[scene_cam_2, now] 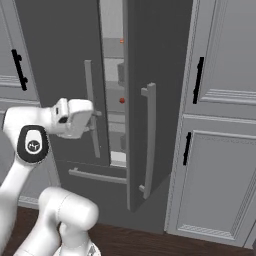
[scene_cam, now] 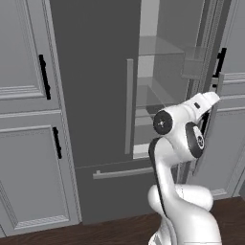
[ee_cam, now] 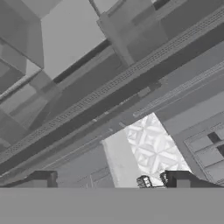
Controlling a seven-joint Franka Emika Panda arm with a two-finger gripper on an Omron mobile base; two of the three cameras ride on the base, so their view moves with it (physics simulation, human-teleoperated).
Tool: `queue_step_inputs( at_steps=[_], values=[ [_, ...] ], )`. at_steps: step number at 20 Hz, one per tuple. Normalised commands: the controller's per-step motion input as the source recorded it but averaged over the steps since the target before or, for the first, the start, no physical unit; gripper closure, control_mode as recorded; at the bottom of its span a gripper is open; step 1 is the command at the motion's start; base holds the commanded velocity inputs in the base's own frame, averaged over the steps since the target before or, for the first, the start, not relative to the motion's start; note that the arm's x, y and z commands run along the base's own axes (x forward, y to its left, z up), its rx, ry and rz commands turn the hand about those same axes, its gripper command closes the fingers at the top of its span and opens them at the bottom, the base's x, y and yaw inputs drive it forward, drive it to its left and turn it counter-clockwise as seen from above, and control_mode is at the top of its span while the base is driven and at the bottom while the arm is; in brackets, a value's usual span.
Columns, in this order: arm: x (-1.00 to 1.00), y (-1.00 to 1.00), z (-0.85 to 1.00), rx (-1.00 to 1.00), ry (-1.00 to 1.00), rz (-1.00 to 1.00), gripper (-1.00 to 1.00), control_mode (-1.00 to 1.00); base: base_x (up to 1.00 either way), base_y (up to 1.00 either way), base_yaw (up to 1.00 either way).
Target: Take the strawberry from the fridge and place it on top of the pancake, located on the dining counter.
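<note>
The fridge (scene_cam: 95, 95) has its right door swung open, and a small red strawberry (scene_cam_2: 122, 100) sits on a shelf inside. The gripper (scene_cam_2: 92, 121) is near the door gap with jaws apart and empty – the strawberry lies deeper in, beyond the jaws and not touching them.

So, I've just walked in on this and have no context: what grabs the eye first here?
The tall dark fridge with its right door swung ajar, showing pale glass shelves inside. In the gap sits a small red thing on a shelf. The white arm reaches toward that opening, its gripper open near the door gap.
</note>
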Motion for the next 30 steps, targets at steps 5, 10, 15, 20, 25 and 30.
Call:
queue_step_inputs(
  at_steps=[5,10,15,20,25,30],
  values=[
    [0.65,0.38,-0.35,-0.28,0.72,-0.01,-1.0,-1.0,0.0,0.0,0.0],
    [0.78,-0.26,-0.29,0.02,0.48,-0.03,-1.0,-1.0,0.0,0.0,0.0],
    [0.51,-0.41,-0.31,-0.01,0.35,-0.06,-1.0,-1.0,0.0,0.0,0.0],
    [0.3,-0.49,-0.39,-0.06,0.15,-0.04,-1.0,-1.0,0.0,0.0,0.0],
    [-0.2,-0.8,-0.26,-0.08,0.05,-0.06,-1.0,-1.0,0.0,0.0,0.0],
    [-0.2,-1.0,-0.08,-0.01,0.05,-0.13,-1.0,-1.0,0.0,0.0,0.0]
  ],
)
